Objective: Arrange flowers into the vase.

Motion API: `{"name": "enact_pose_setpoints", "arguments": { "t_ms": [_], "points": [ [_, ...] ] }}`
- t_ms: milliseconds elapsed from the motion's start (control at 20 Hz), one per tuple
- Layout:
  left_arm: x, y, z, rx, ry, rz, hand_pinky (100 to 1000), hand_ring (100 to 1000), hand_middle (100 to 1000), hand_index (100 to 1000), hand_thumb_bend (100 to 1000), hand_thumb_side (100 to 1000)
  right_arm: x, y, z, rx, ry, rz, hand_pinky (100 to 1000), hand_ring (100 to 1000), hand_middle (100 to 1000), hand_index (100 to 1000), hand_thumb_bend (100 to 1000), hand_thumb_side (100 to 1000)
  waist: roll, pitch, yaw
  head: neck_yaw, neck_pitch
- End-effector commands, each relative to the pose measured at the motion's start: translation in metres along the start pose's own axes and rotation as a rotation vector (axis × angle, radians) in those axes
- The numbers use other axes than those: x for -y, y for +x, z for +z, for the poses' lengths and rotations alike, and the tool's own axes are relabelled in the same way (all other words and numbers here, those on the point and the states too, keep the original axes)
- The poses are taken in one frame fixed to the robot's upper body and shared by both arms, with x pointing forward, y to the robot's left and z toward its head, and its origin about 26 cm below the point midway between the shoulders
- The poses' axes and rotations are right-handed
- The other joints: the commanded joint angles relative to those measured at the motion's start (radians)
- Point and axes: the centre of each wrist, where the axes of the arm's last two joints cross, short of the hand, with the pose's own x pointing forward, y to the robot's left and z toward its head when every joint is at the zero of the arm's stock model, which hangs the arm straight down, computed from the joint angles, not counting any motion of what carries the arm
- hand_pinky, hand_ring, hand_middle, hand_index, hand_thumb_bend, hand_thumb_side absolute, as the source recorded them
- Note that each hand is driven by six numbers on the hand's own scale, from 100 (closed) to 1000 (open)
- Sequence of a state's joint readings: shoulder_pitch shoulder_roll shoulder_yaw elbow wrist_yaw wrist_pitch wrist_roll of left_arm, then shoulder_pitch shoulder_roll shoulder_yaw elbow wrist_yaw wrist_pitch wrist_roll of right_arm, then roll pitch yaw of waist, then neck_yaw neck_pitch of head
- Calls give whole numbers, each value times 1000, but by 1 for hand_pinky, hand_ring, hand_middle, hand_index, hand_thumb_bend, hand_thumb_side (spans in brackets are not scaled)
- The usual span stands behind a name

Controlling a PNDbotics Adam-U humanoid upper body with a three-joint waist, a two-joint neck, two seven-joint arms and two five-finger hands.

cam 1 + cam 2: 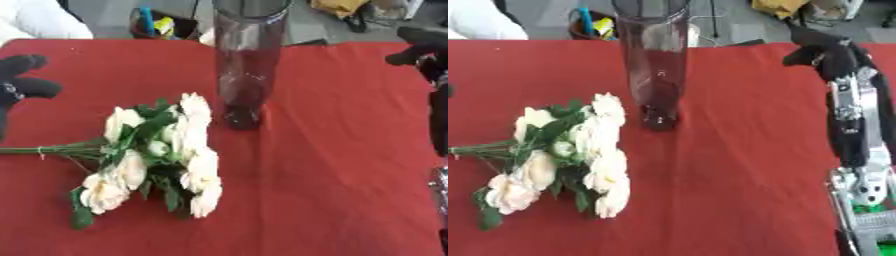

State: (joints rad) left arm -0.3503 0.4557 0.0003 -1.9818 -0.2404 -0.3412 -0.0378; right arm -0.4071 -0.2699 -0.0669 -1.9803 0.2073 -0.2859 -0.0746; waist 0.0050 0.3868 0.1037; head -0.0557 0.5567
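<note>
A table draped in a wrinkled red cloth (pixel 350 150) fills both views, with a grey floor and some clutter (a bin with blue and yellow things in it) beyond the far edge; nothing has gone into the vase yet

A tall, clear, dark-tinted glass cylinder vase (pixel 245 65) stands upright near the table's far middle, its mouth cut off by the top of the view; just to its left a bunch of cream-white roses with dark green leaves (pixel 162 155) lies flat on the cloth, heads toward the near middle and close to the vase's foot though apart from it, bound green stems (pixel 48 149) running out to the left edge

The black left hand (pixel 22 80) hangs over the cloth at the left edge, above the stems and not touching them, its fingers spread and holding nothing; the black right hand (pixel 824 52) hovers at the far right, well clear of vase and flowers, and I cannot tell how its fingers stand

By my judgement the bunch is light but soft and easily crushed; the petals would bruise and the heads flop, so the place to take hold is the stiff bundle of stems near the tie, never the blooms; the vase looks narrow, tall and slippery, likely to tip if the stems knock its rim, so steadying it low down with the other hand seems wise
</note>
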Motion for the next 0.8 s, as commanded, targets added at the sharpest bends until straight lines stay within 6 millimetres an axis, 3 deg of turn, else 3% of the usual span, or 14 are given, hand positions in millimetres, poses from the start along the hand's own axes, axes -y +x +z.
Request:
{"name": "enact_pose_setpoints", "arguments": {
  "t_ms": [50, 250, 450, 800],
  "points": [
    [-25, 2, -1, -20, -71, -132, 725, 748, 823, 914, 100, 967, 4, 6, -5, 29, 13, 7, 677, 841, 516, 741, 100, 1000, 2, -24, -2, 9, 16],
    [-43, 2, -1, -81, -187, -258, 736, 781, 852, 946, 100, 942, 4, 5, -4, 27, 20, 9, 677, 841, 516, 740, 100, 1000, 7, -29, -7, 11, 9],
    [-59, 3, -2, -133, -289, -382, 748, 811, 874, 981, 100, 971, 4, 5, -4, 27, 24, 7, 677, 840, 516, 740, 100, 1000, 9, -31, -13, 12, 2],
    [-82, -8, -4, -271, -480, -577, 732, 818, 855, 982, 100, 992, 3, 6, -3, 24, 32, 1, 677, 841, 514, 739, 100, 1000, 13, -35, -28, 15, -12]
  ]
}}
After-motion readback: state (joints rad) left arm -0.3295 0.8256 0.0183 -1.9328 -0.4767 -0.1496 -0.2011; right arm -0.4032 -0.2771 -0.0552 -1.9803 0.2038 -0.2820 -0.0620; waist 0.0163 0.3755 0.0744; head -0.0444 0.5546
